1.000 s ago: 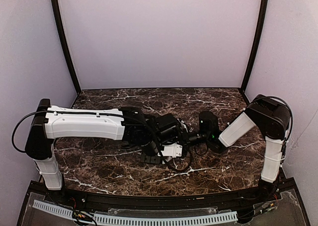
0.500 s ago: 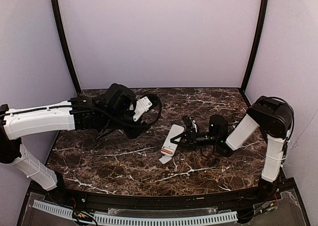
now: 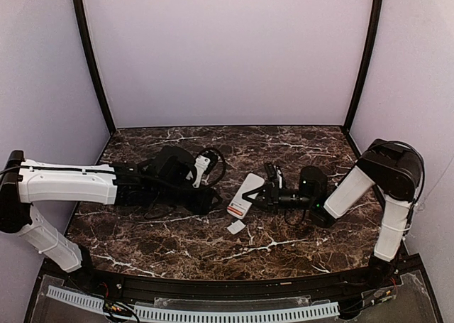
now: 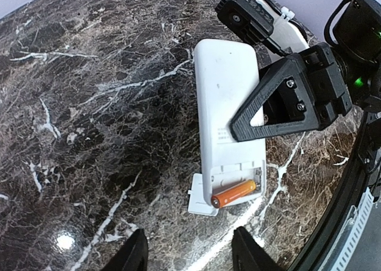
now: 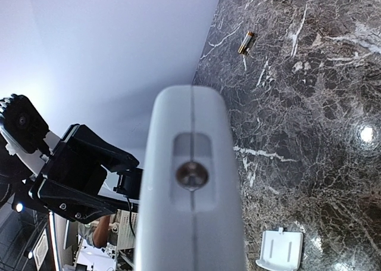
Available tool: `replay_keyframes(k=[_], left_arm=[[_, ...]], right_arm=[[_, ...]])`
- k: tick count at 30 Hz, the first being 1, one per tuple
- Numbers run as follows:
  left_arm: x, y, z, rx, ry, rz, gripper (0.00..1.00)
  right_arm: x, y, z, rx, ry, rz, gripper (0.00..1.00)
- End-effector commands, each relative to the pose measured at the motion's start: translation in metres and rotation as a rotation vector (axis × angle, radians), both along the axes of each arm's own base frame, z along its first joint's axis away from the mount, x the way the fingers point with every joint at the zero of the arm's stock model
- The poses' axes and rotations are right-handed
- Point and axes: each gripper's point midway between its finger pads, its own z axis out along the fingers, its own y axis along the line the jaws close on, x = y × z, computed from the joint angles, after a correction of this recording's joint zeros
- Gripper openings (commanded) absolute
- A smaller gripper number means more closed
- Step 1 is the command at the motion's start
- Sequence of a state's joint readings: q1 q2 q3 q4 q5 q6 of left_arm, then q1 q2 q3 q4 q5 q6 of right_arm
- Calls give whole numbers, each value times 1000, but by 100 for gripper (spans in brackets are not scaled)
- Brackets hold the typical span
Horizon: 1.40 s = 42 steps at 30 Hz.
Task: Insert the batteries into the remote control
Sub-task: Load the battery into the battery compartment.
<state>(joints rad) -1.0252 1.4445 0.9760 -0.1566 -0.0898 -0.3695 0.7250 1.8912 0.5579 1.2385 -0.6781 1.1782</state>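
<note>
Right gripper (image 4: 232, 68) clamping slim white plastic remote control (image 4: 214, 128), back up, centre of dark marble table (image 3: 142, 245). One orange-red cylindrical battery (image 4: 236, 193) sitting in its near end; second battery (image 5: 246, 43) lying loose, well apart. Left gripper (image 4: 189, 253) hovering, fingers apart. Batteries likely light, slick, rolling; pinching mid-barrel.

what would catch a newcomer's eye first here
The white remote control, back up near mid-table and clamped by the right fingers, with one orange battery sitting in its open compartment. A second battery lies loose on the dark marble farther off, and a small white cover lies by the remote's open end.
</note>
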Motion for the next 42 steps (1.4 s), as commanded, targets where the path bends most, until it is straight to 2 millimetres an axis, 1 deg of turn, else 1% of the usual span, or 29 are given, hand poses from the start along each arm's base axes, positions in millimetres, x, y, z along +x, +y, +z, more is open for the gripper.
replay_keyframes(k=[1,2,5,6,10,14,17,22,30,42], left_arm=[[-3,-16,-3,-44,72,8,45],[-3,-17,-7,-33,81,6,42],[-2,-20,-7,-27,90,10,35],[-1,-20,-10,-13,93,14,34],[-2,-27,-10,-9,94,4,32],[-4,-34,-14,-5,108,-17,25],[-5,-36,-17,4,116,-20,21],[-5,-39,-20,15,124,-24,18],[-5,-41,-25,44,127,-24,17],[-4,-40,-32,74,136,-17,14]], right_arm=[[1,4,11,7,-47,-6,0],[1,4,11,4,-44,-7,0],[1,4,11,3,-46,-10,0],[1,4,11,3,-46,-10,0],[0,6,10,3,-43,-3,0],[-1,6,9,0,-40,2,0],[-1,6,11,2,-44,2,0],[-1,6,10,2,-43,3,0],[-1,6,11,6,-45,3,0],[-2,6,11,11,-47,8,0]])
